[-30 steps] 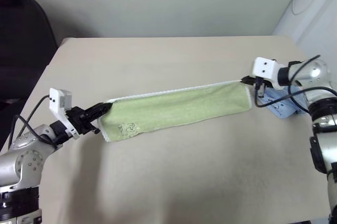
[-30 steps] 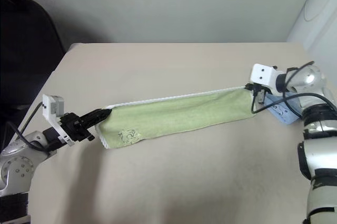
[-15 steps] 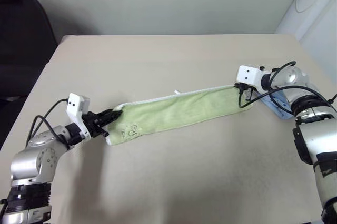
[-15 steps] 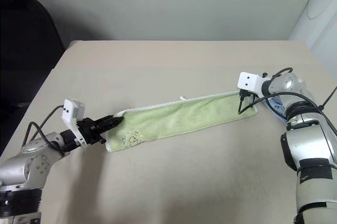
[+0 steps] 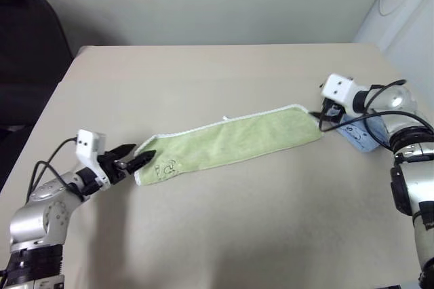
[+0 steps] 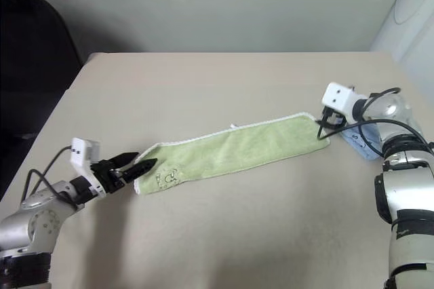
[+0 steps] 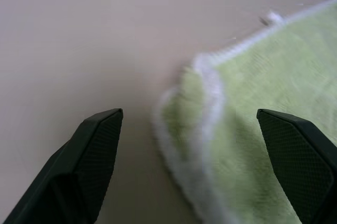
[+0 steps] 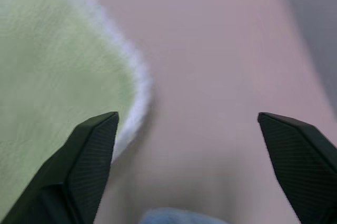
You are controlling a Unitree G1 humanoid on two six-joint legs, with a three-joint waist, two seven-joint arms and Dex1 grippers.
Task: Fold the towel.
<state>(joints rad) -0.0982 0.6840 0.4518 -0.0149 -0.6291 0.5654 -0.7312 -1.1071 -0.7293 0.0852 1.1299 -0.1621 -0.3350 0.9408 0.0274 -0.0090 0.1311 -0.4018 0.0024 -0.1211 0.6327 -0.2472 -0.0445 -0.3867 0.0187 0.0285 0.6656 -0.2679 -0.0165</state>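
The left gripper (image 7: 189, 124) has its two black fingers (image 7: 89, 161) spread wide, nothing between them; the towel's near corner lies on the table just ahead of the tips, apart from them. The right gripper (image 8: 187, 129) is likewise spread wide and holds nothing, with the towel's other end just off one fingertip (image 8: 87, 161). In the head views the right gripper's tips are small and dark against the cables, so whether they brush the edging there is hard to say.

The towel (image 5: 230, 141) lies flat as a long narrow strip on the beige table (image 5: 217, 72), running from about 8 o'clock, at the left gripper, up toward 2 o'clock, at the right gripper. White edging follows its border, and a small dark logo (image 5: 164, 168) sits near the 8 o'clock end. A light blue cloth (image 5: 359, 136) lies bunched beside the right gripper, just past the towel's far end. A dark chair (image 5: 30, 45) stands off the table at 10 o'clock.
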